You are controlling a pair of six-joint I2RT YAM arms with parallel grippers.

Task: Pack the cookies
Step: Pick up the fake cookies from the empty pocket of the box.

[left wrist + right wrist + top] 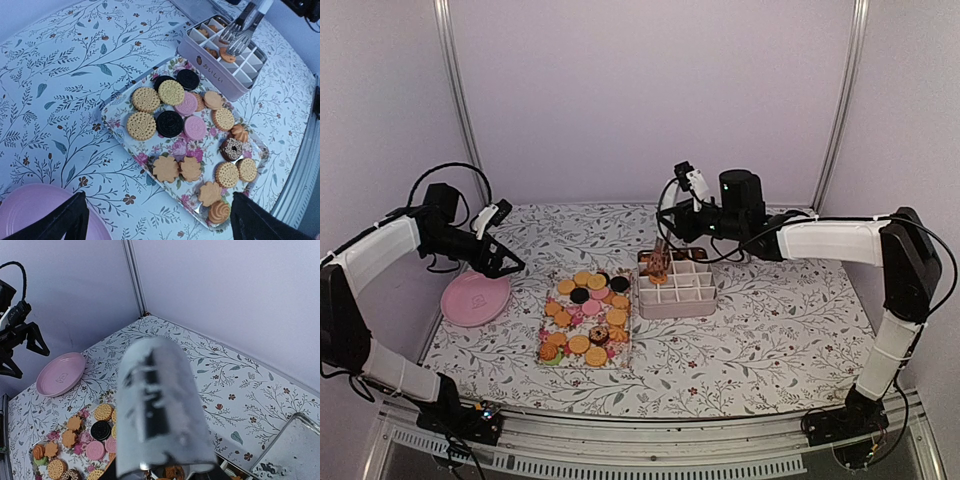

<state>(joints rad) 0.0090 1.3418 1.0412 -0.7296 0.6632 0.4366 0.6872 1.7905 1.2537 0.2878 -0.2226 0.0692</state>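
The cookies [585, 318] are being kept mostly on a floral tray [176, 148] mid-surface [770, 330], with a few being held in the divided box [677, 302] just beside it. Tongs [243, 27] are being gripped by the right gripper [668, 240] over the box. The left gripper [508, 262] is being held wide apart near a pink plate [470, 300].

Right wrist view: blurred pale object [157, 410] fills the centre, masking the right gripper [672, 240]; jaws' set unreadable. Floral tray [54, 435] and cookies [100, 430] cut by the bottom edge. Left wrist view: pink plate [35, 215] cut off at bottom-left corner.
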